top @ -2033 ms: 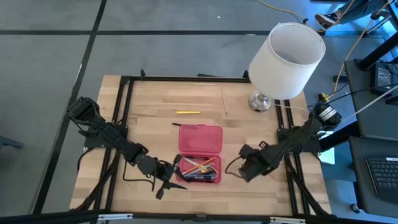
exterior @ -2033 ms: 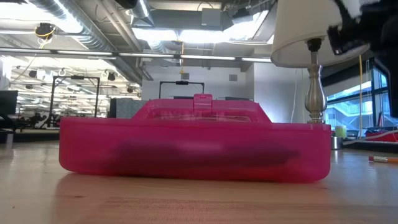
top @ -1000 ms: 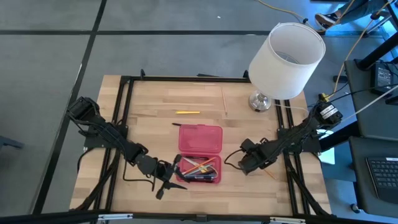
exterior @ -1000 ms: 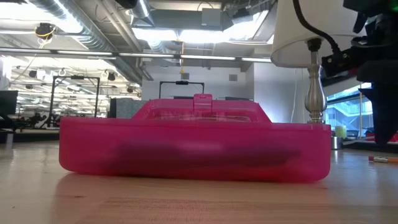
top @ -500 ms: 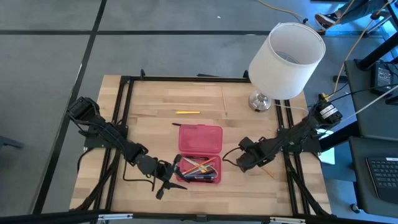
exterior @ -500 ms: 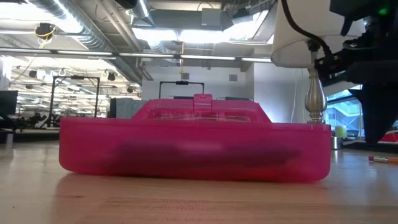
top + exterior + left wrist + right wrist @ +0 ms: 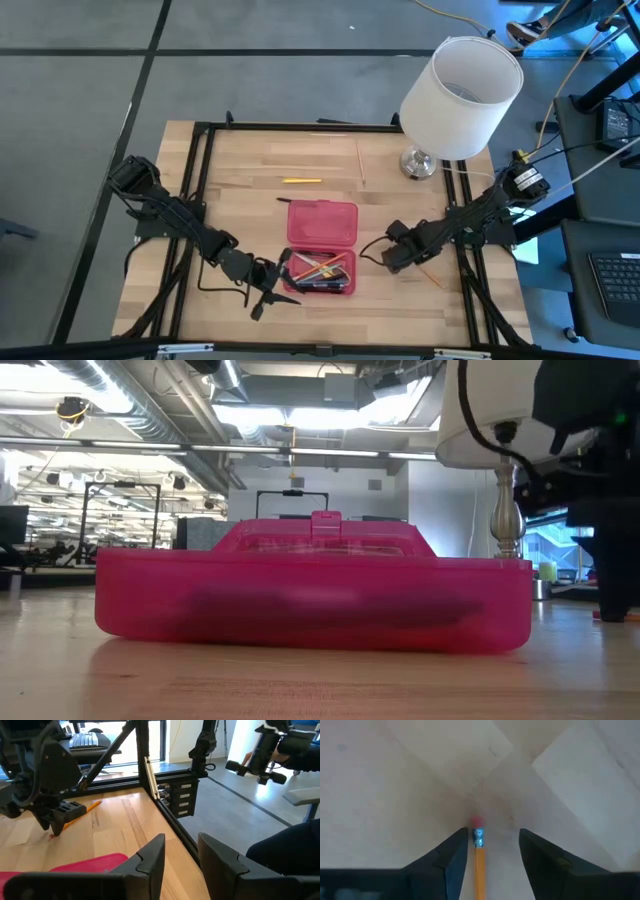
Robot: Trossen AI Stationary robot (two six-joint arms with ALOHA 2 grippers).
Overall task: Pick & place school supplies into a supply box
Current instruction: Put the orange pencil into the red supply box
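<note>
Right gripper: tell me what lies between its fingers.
An orange pencil lies on the bare wood between the open right gripper's fingers, eraser end forward, nearer one finger and not yet gripped. The right wrist view shows this.

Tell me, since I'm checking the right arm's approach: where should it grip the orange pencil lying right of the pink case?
Grip the thin orange pencil across its shaft just behind the eraser end, coming straight down. It lies flat on the wooden table, and the open right gripper already has its fingers either side of it.

Supply box (image 7: 321, 246) lies mid-table, between both arms; lamp (image 7: 455, 98) behind right.
</note>
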